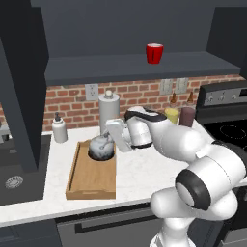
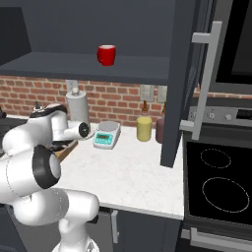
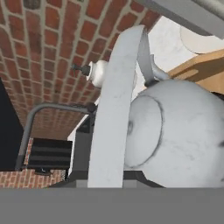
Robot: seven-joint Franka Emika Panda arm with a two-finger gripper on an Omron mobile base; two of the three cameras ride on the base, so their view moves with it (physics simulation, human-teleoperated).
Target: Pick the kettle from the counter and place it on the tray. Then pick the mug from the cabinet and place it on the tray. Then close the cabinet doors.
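Observation:
The grey metal kettle [image 1: 100, 148] rests low over the far end of the wooden tray [image 1: 91, 185] on the white counter [image 1: 140, 176]. My gripper [image 1: 110, 138] reaches it from the right and is shut on its arched handle. In the hand view the handle runs up the middle, with the kettle's [image 3: 179, 131] round body to the right and the gripper [image 3: 107, 181] at the bottom edge. The red mug [image 1: 154, 53] stands on the open cabinet's shelf [image 1: 135, 65]. One cabinet door [image 2: 179, 83] stands open on the right, another [image 1: 21, 96] on the left.
A tall grey cylinder with a white knob [image 1: 109, 113] stands just behind the kettle. A soap bottle [image 1: 59, 129] and the dark sink [image 1: 14, 173] lie to the left. A scale [image 2: 107, 134], yellow canister [image 2: 144, 129] and maroon canister [image 2: 161, 129] line the wall; the stove [image 2: 221, 182] is right.

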